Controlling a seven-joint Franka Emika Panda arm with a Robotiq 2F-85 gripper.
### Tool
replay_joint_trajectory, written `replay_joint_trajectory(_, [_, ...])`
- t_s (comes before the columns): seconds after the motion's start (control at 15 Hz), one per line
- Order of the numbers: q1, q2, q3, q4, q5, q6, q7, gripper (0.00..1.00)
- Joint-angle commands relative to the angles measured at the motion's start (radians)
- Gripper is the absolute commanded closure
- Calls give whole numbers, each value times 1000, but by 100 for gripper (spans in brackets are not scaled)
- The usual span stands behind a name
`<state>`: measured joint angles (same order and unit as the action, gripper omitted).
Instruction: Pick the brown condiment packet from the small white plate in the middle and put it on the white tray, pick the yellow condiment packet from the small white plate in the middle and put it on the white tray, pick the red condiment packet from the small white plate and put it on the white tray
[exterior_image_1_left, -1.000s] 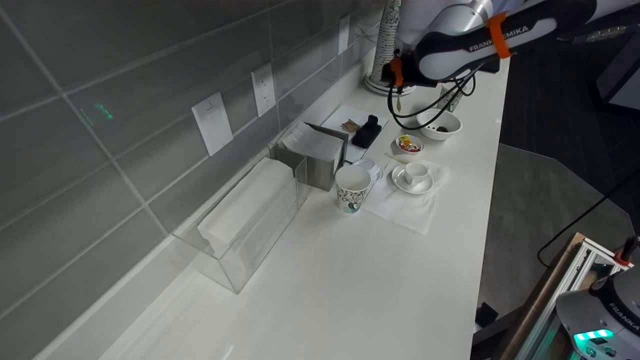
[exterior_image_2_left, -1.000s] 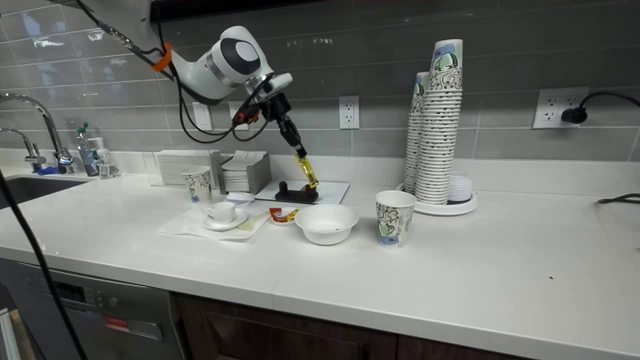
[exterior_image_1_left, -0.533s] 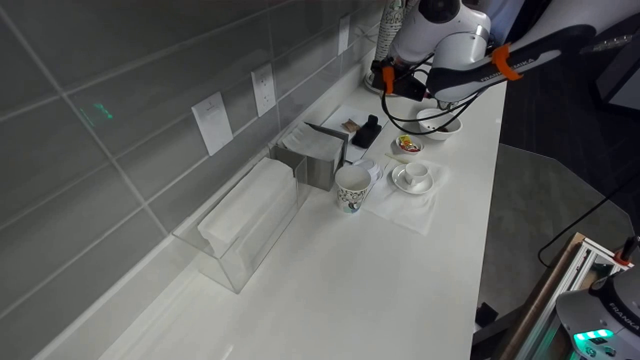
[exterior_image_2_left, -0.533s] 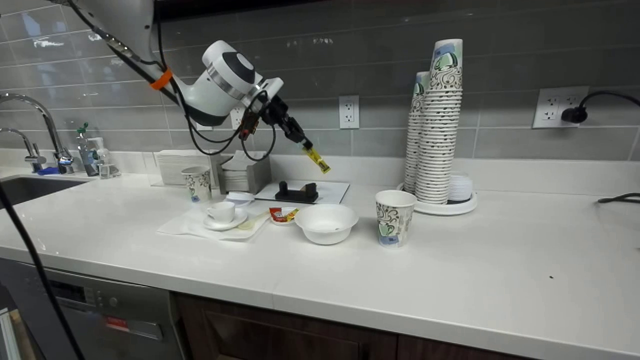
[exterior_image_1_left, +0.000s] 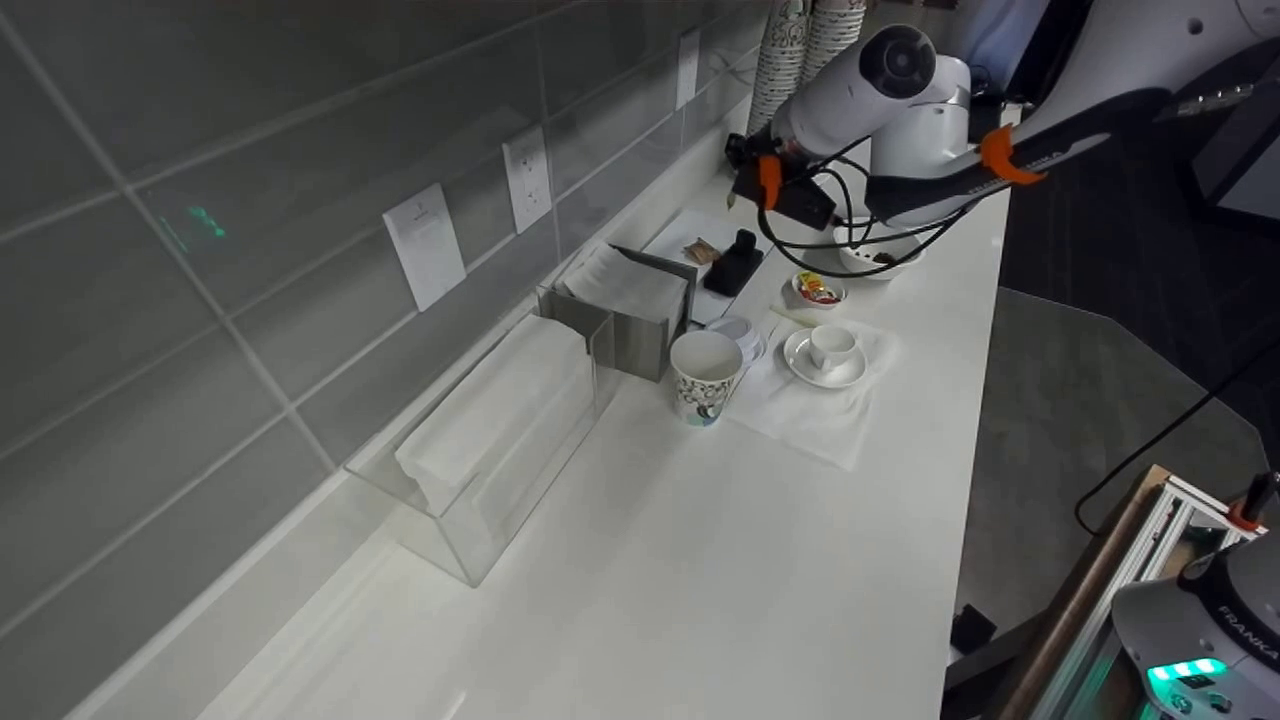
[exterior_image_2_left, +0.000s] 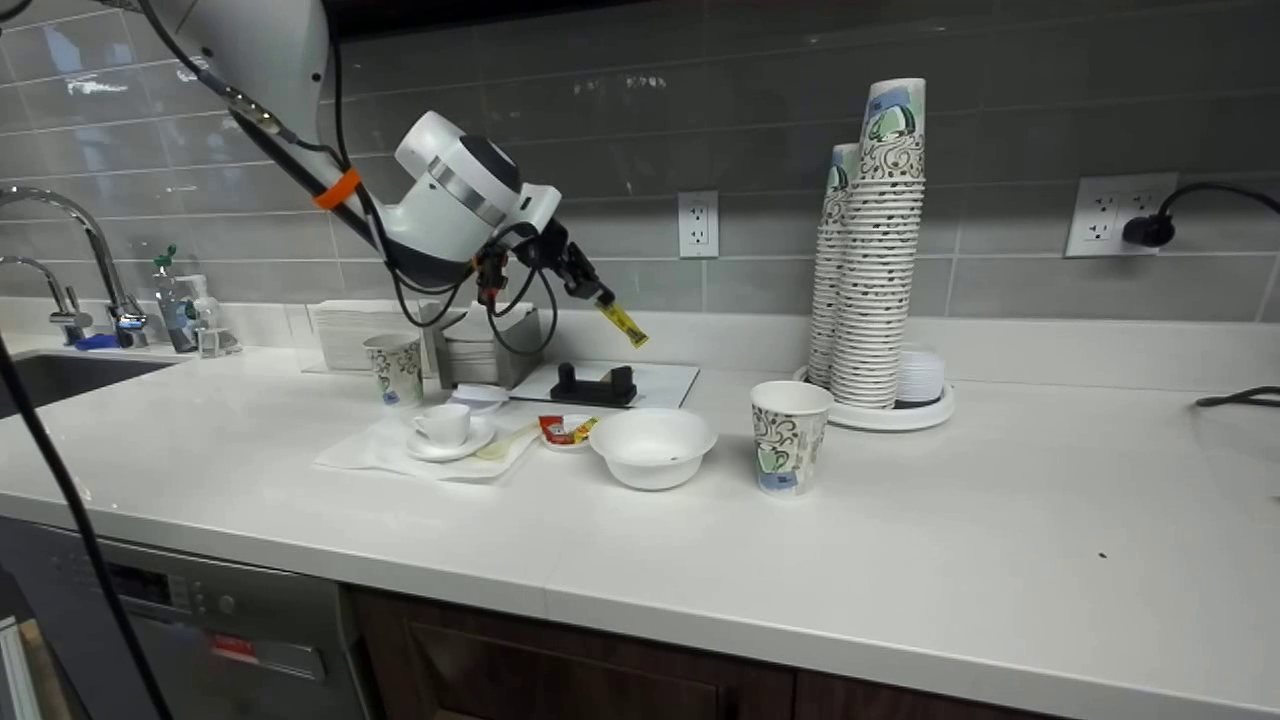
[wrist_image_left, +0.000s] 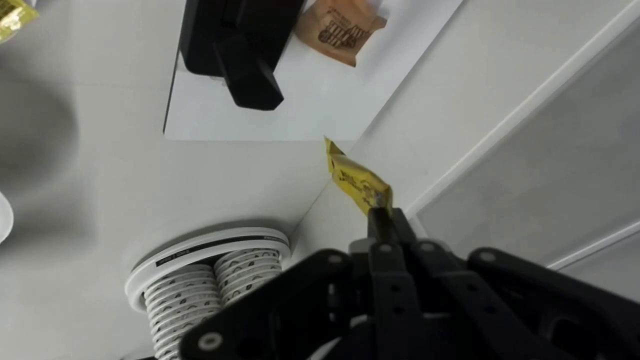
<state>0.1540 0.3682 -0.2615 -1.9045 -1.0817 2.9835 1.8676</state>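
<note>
The red packet (exterior_image_2_left: 552, 427) lay on the small plate (exterior_image_2_left: 566, 446), just left of centre in an exterior view. Slightly right and higher in the frame, the gripper (exterior_image_2_left: 605, 299) pinched a yellow packet (exterior_image_2_left: 624, 326); lower down lay the white tray (exterior_image_2_left: 663, 382), bearing the brown packet (wrist_image_left: 341, 31).

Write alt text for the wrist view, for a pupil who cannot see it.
A gripper pinches a yellow packet by one end. Higher in the picture, a brown packet lies on a white tray beside a black object; cup stacks show at lower left.
</note>
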Motion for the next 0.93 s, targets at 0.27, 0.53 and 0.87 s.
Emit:
replay_joint_trajectory(0.27, [81, 76, -134, 74, -183, 145, 248, 91])
replay_joint_trajectory(0.53, [130, 107, -192, 103, -247, 134, 326, 54])
replay_joint_trajectory(0.87, [115, 66, -120, -26, -147, 61, 146, 19])
